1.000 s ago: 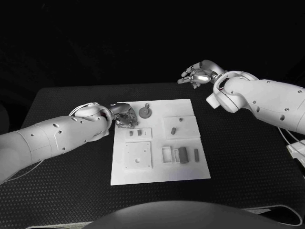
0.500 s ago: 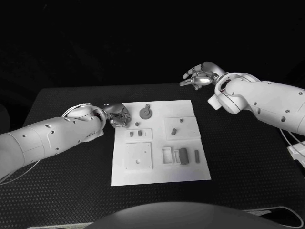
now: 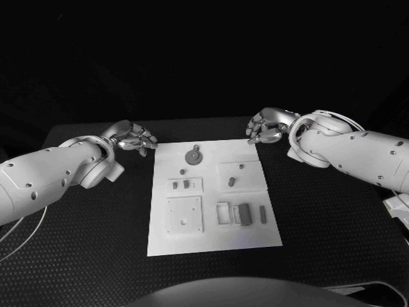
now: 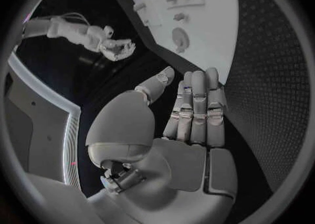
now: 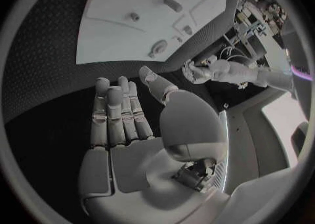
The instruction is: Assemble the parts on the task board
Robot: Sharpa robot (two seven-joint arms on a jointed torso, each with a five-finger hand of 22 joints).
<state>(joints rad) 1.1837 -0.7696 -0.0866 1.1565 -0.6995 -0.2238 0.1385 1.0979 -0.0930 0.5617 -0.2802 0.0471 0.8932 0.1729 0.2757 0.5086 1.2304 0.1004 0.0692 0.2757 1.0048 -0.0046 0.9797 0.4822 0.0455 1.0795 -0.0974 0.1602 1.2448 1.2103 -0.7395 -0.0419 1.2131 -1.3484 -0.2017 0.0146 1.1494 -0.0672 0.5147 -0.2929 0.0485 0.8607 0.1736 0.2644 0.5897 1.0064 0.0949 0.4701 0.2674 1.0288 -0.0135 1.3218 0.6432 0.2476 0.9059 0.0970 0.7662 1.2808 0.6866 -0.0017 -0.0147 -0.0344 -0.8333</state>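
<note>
The task board (image 3: 214, 230) lies in the middle of the black table (image 3: 342, 217), its long sides running near to far, with broad bare table to its left and right and a narrower strip past its far edge. On it, a round grey part (image 3: 194, 155) sits near the far edge; small grey parts (image 3: 179, 184) lie in the recessed squares in front of it, and more grey bars (image 3: 246, 213) rest in a tray nearer the robot.

The left hand (image 3: 131, 137) hangs just off the board's far left corner, fingers extended side by side and holding nothing. The right hand (image 3: 265, 125) hovers just past the far right corner, fingers apart and loosely curved, palm empty.
</note>
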